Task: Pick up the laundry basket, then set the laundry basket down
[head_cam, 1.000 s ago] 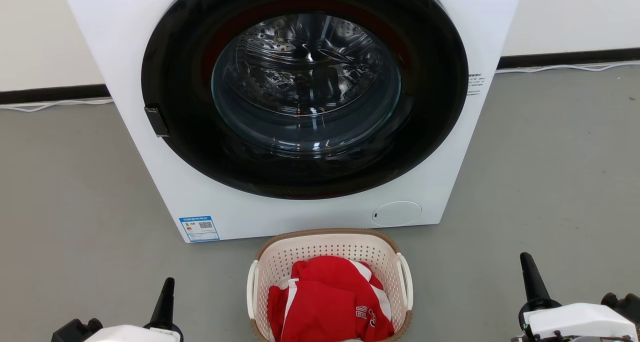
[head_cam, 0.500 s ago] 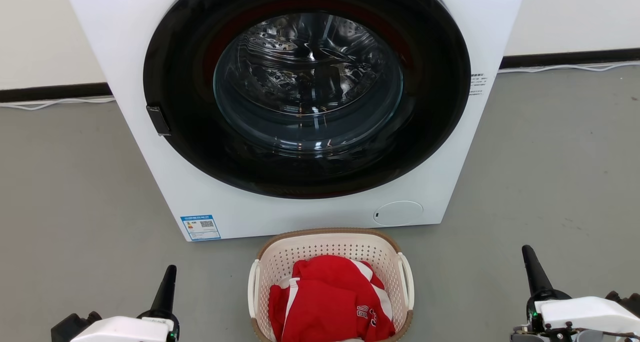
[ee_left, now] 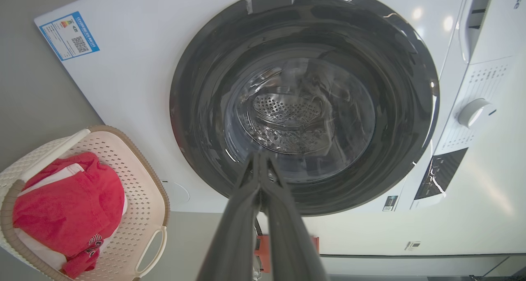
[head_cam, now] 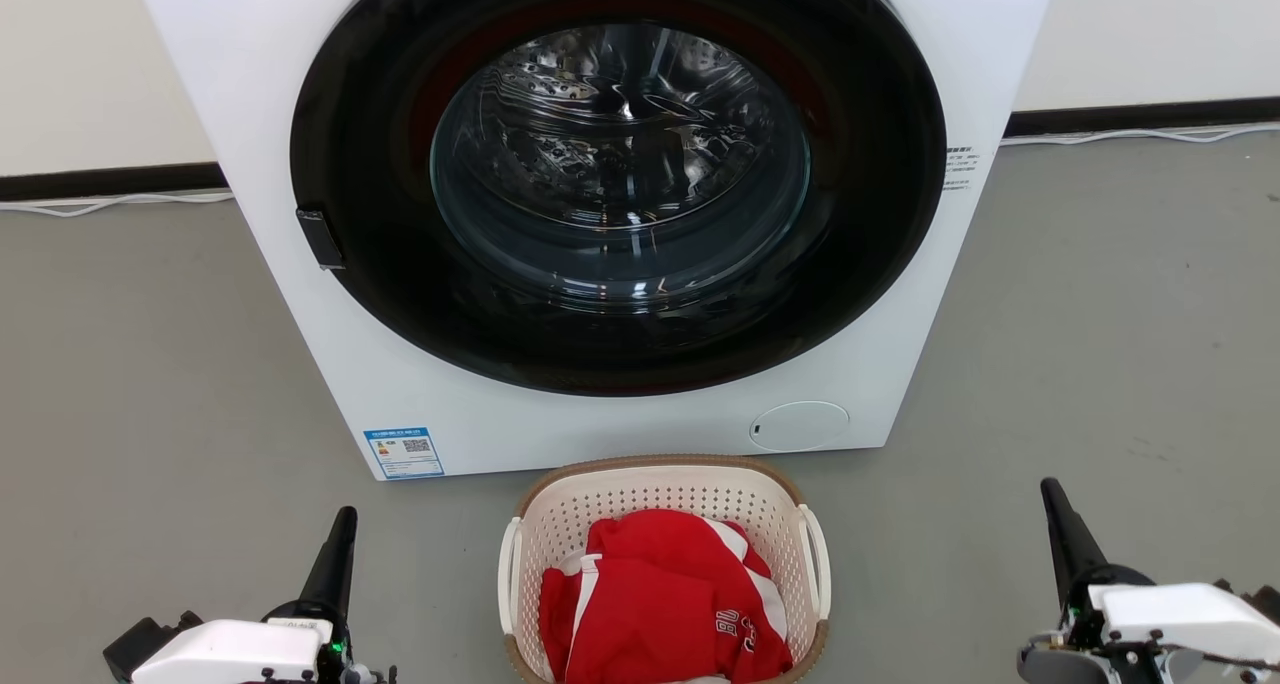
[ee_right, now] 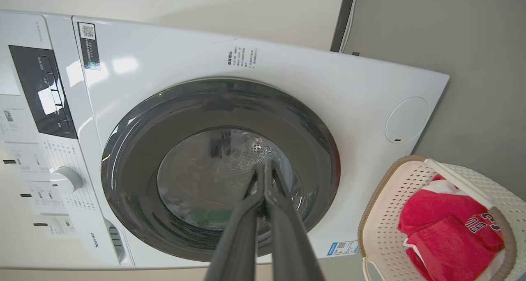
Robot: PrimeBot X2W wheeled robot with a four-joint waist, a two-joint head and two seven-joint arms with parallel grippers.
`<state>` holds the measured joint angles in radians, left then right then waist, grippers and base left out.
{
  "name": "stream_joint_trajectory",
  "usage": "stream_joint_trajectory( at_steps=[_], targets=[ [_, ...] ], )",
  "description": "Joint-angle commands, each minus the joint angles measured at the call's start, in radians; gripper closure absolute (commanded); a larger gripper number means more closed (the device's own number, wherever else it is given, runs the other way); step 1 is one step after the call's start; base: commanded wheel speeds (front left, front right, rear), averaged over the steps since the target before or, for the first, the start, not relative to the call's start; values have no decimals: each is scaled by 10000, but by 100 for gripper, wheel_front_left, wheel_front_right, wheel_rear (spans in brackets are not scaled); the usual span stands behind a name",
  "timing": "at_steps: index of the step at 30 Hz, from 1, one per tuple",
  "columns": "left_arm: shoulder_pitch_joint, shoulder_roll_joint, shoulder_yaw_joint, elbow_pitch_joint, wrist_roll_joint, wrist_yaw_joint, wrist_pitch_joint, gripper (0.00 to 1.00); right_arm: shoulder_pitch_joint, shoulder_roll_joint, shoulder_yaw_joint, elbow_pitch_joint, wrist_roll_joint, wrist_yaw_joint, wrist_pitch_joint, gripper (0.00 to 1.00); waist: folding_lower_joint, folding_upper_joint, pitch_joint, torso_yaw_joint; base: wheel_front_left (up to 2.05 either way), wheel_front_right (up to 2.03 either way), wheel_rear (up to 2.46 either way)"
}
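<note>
Head view: laundry basket (head_cam: 662, 488) w/ red garment (head_cam: 655, 604).

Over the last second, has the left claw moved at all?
Yes. In the head view the left claw has risen up the picture toward the washer, its shut tip closer to level with the laundry basket rim, which has hardly shifted.

The laundry basket (head_cam: 640, 494), low in the middle of the head view, looks like smooth cream plastic pierced with small holes, its rim (head_cam: 660, 461) brown and woven-looking, and holds soft red cloth (head_cam: 650, 604). The washer (head_cam: 250, 94) above has a glossy white shell, a shiny black door ring (head_cam: 370, 294) and a bright perforated metal drum (head_cam: 600, 124). The floor (head_cam: 130, 364) is matt grey.
</note>
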<state>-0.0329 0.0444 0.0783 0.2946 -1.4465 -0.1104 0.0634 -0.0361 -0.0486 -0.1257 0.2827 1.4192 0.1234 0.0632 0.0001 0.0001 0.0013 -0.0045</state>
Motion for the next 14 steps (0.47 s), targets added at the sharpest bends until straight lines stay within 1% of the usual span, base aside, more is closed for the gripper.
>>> stream_joint_trajectory(
  at_steps=[1,14],
  targets=[
    [-585,88,292,-329,-356,-106,145,100,-572,-42,166,-329,393,66,149,100,0,-1,2,6,0,0,0],
    [-752,58,358,-491,-1619,-203,501,100,-719,-16,116,-380,1891,73,503,100,0,-1,18,45,0,0,0]
  ],
)
